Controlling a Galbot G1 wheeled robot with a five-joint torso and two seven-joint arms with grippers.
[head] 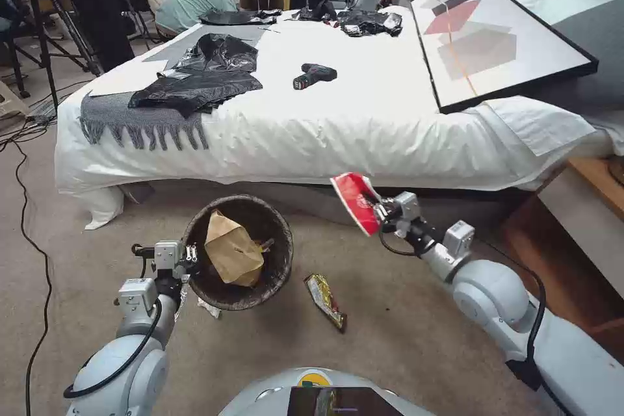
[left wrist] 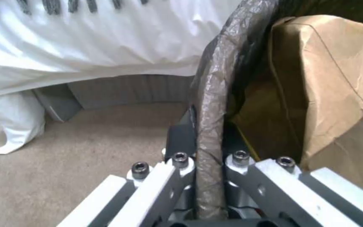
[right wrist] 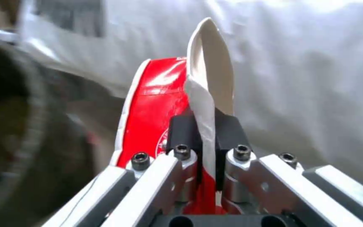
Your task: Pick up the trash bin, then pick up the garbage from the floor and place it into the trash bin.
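Though lifted, trash bin [head: 273, 273] with brown paper bag [head: 232, 251]

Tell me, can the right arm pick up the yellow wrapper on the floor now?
Probably not yet: the right gripper is shut on a red-and-white carton. The wrapper itself lies uncovered beside the trash bin.

The bag-lined trash bin [head: 237, 252] holds a brown paper bag [head: 232, 249], a red-and-white carton [head: 355, 202] hangs just beside it, and what looks like a gold wrapper [head: 325, 300] lies on the floor.
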